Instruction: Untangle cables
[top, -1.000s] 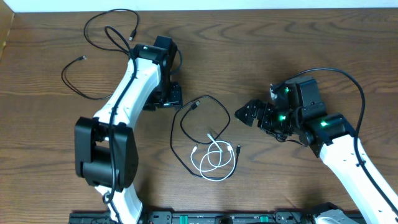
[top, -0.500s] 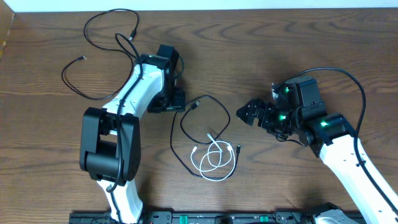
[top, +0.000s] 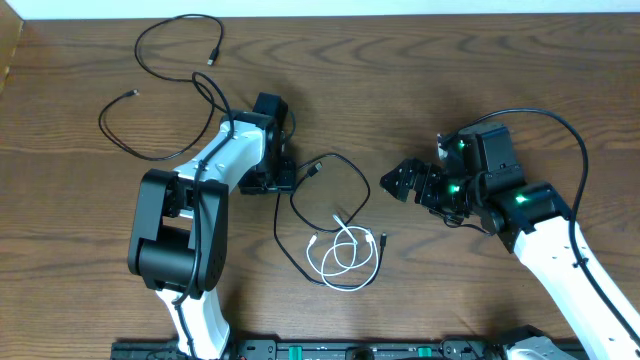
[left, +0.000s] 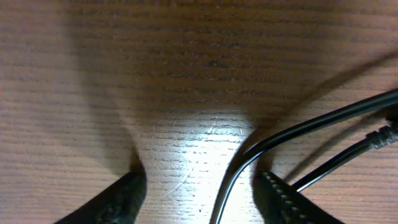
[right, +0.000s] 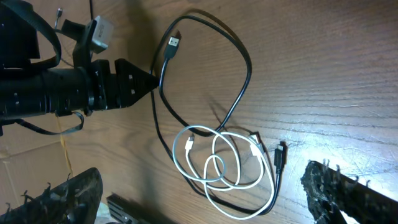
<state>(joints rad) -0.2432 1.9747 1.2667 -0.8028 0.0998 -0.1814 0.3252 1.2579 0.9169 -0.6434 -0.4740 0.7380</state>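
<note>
One black cable makes a big loop at the table's middle, and its lower part is crossed by the coiled white cable. A second black cable lies apart at the upper left. My left gripper is open and low on the table at the loop's left side. In the left wrist view its fingers straddle a strand of the black cable. My right gripper is open and empty, to the right of the loop. The right wrist view shows the black loop and white coil.
The wooden table runs to a pale edge at the back. The left arm's white links lie just right of the second black cable's lower bend. A dark rail runs along the front edge.
My left gripper has moved right and toward the front, down to the left side of the black loop. The right arm and the cables have stayed put.
</note>
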